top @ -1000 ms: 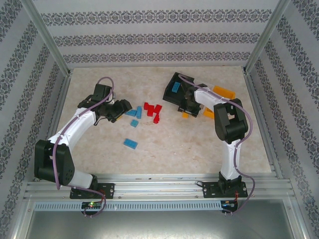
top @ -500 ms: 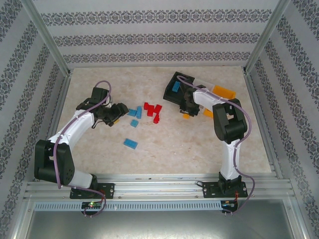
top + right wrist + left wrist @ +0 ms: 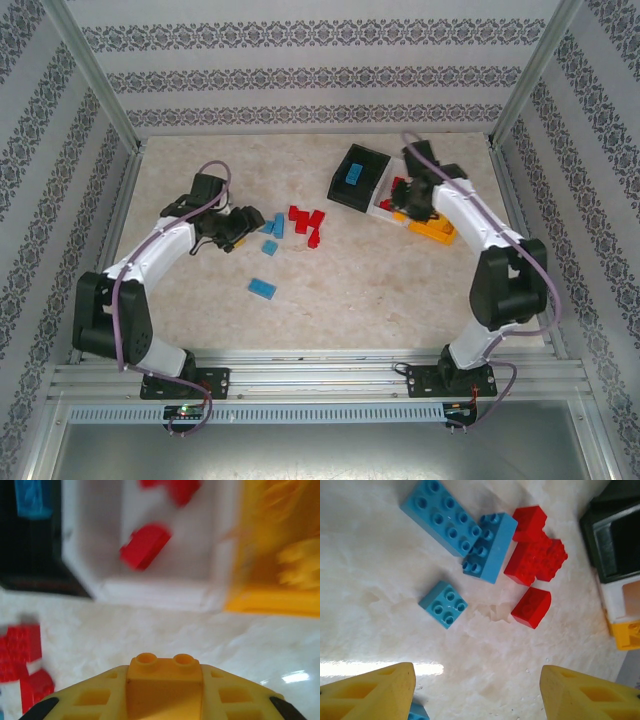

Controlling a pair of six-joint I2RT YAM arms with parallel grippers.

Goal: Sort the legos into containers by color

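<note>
My right gripper (image 3: 164, 700) is shut on an orange-yellow lego (image 3: 164, 672), just in front of the white container (image 3: 150, 587), which holds red legos (image 3: 145, 545). From above, the right gripper (image 3: 413, 199) hovers where the white container (image 3: 384, 207) meets the orange container (image 3: 432, 230). A blue lego (image 3: 352, 178) lies in the black container (image 3: 362, 160). My left gripper (image 3: 477, 682) is open above bare table, near a small blue lego (image 3: 443, 604), two longer blue legos (image 3: 442, 515) and red legos (image 3: 537, 560).
One blue lego (image 3: 263, 289) lies apart toward the near edge. Aluminium frame posts and patterned walls enclose the table. The three containers stand tight together at the back right.
The right gripper closed on the orange-yellow lego and swung right, from in front of the black container to the white and orange ones. The left gripper hardly moved.
</note>
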